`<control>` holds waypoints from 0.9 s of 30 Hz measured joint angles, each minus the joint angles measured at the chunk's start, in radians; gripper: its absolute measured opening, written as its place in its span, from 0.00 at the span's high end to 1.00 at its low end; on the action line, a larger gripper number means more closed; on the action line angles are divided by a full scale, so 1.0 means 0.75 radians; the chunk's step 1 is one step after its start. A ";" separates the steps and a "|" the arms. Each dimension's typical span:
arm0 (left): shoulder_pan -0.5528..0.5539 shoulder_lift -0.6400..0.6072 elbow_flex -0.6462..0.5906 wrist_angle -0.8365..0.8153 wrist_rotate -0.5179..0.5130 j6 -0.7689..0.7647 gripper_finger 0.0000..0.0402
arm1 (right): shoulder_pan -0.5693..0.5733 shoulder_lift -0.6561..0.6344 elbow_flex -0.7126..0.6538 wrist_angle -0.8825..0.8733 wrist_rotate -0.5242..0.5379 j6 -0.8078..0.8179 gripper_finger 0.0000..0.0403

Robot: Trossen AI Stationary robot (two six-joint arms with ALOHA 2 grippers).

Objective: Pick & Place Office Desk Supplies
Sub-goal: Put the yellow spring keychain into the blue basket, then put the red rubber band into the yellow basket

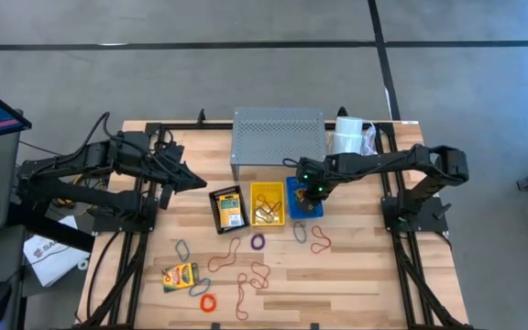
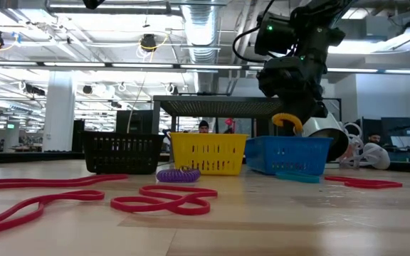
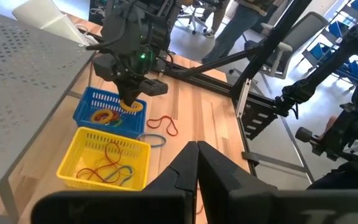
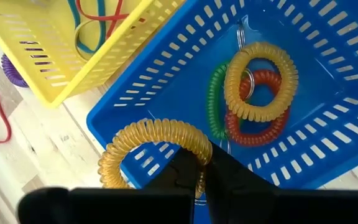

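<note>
The right gripper (image 4: pixel 201 177) has its two dark fingers squeezed shut on a yellow springy coil loop (image 4: pixel 151 146). It holds the loop over the front edge of a small blue plastic basket (image 4: pixel 166 87), which sits on the light wooden table (image 1: pixel 356 275).

Three more coil loops lie in the blue basket: a yellow one (image 4: pixel 263 81), a red one (image 4: pixel 260 124) and a green one (image 4: pixel 215 102). They lie in a little pile, touching each other.

Just beside the blue basket is a yellow plastic basket (image 1: pixel 267 203) with thin rubber bands (image 3: pixel 107 163) in it. Next to that is a black basket (image 1: pixel 228 209) with a yellow calculator-like thing inside. The three baskets stand in a row in front of a grey metal shelf full of tiny holes (image 1: pixel 278 136).

A white roll (image 1: pixel 348 135) sits beside the shelf, at the back of the table.

Closer to the front of the table, more things are spread out. A purple coil loop (image 1: pixel 258 243) lies near the yellow basket. Thin red rubber bands (image 1: pixel 320 240) lie near the blue basket, and more brown and red ones (image 1: pixel 246 280) lie in the middle. A small yellow-and-green crayon box (image 1: pixel 180 275) lies well apart from the baskets, and a little orange loop (image 1: pixel 209 302) lies near it.

The left gripper (image 1: pixel 196 181) waits up over the left side of the table. Its fingers are together and it holds nothing.
</note>
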 joint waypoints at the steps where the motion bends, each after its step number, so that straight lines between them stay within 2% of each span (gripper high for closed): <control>1: 0.000 0.000 0.000 0.000 0.000 0.000 0.99 | 0.000 0.000 0.000 0.001 0.000 0.000 0.99; 6: 0.000 0.000 0.000 0.000 -0.012 0.001 0.99 | 0.000 0.000 0.000 0.001 0.001 0.001 0.98; 9: 0.000 0.000 0.000 0.000 -0.012 0.001 0.99 | 0.000 0.000 0.000 0.001 0.000 0.001 0.94; 17: 0.000 0.000 0.000 0.001 -0.012 0.001 0.99 | -0.013 0.000 0.000 0.000 -0.003 0.048 0.57; 20: 0.000 0.000 0.000 0.001 -0.012 0.001 0.99 | -0.020 -0.002 0.000 -0.001 0.005 0.060 0.48; 23: 0.000 0.000 0.000 -0.001 -0.012 0.001 0.99 | -0.016 -0.019 0.000 -0.024 0.005 0.061 0.45; 27: 0.000 0.000 0.000 -0.011 -0.012 0.001 0.99 | 0.031 -0.095 0.029 -0.070 0.006 0.083 0.48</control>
